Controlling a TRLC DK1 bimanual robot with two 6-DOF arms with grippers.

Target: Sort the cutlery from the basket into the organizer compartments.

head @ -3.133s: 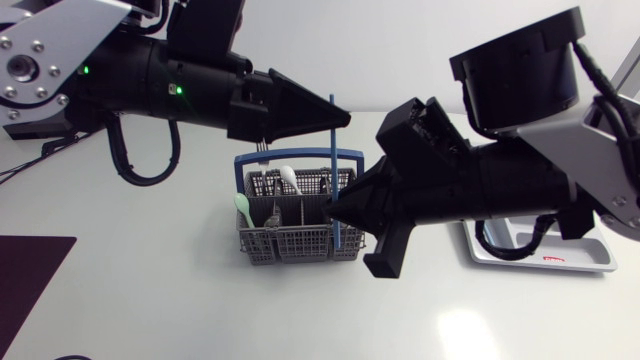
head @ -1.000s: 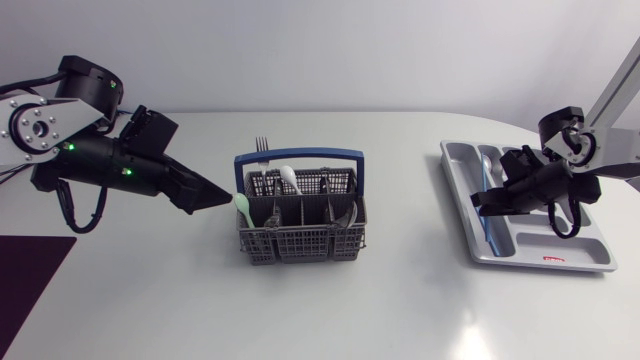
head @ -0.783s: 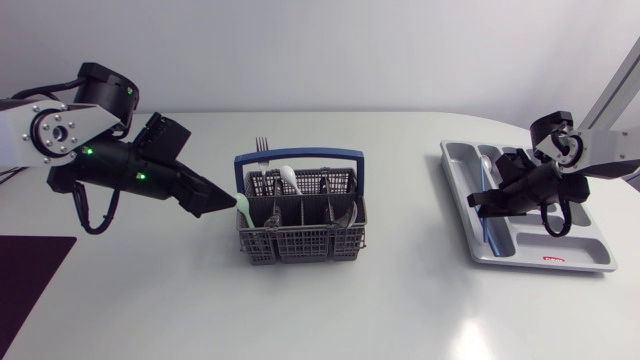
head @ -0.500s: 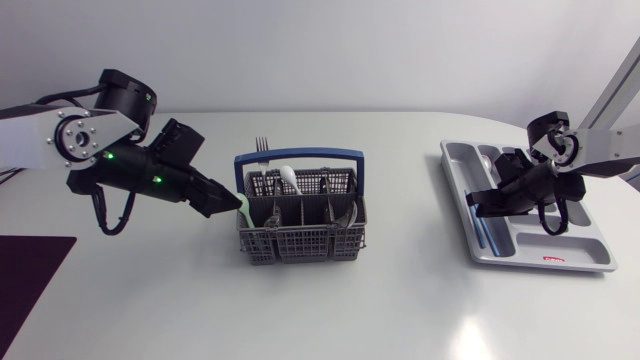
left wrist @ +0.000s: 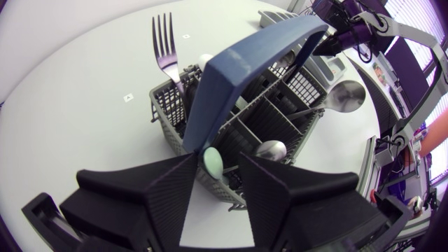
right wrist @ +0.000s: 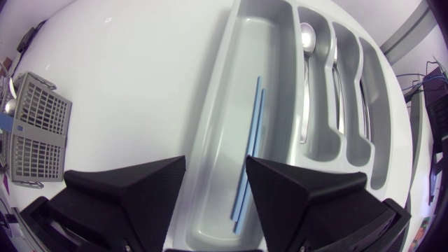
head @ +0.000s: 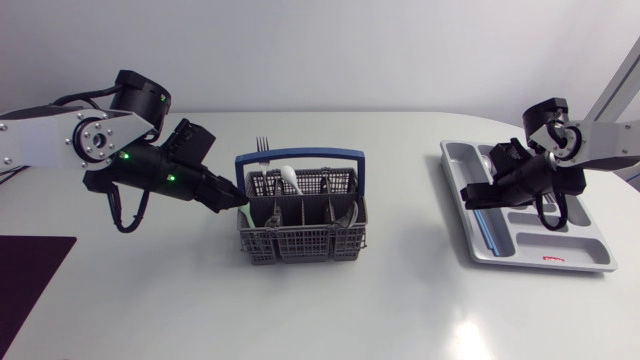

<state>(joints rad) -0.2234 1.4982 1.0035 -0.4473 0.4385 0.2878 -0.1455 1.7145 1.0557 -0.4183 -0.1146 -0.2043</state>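
The grey wire basket (head: 300,228) with a blue handle (left wrist: 245,77) stands mid-table and holds a fork (left wrist: 166,42), a white spoon (head: 288,178) and metal spoons (left wrist: 346,94). At the basket's left corner is my left gripper (head: 238,202). A pale green spoon (left wrist: 213,162) stands between its fingers (left wrist: 175,192) with a little gap on each side, so the gripper is open. My right gripper (right wrist: 215,168) hangs open over the grey organizer (head: 590,262). A pair of blue chopsticks (right wrist: 252,140) lies in the organizer's long compartment beneath it.
Metal spoons (right wrist: 308,42) lie in the organizer's narrower compartments. A dark mat (head: 25,275) lies at the table's front left corner. Bare white table lies between the basket and the organizer.
My left gripper moved right to the basket, and its fingers narrowed around the green spoon. My right gripper moved right and down to the organizer and opened, leaving the blue chopsticks in the tray.
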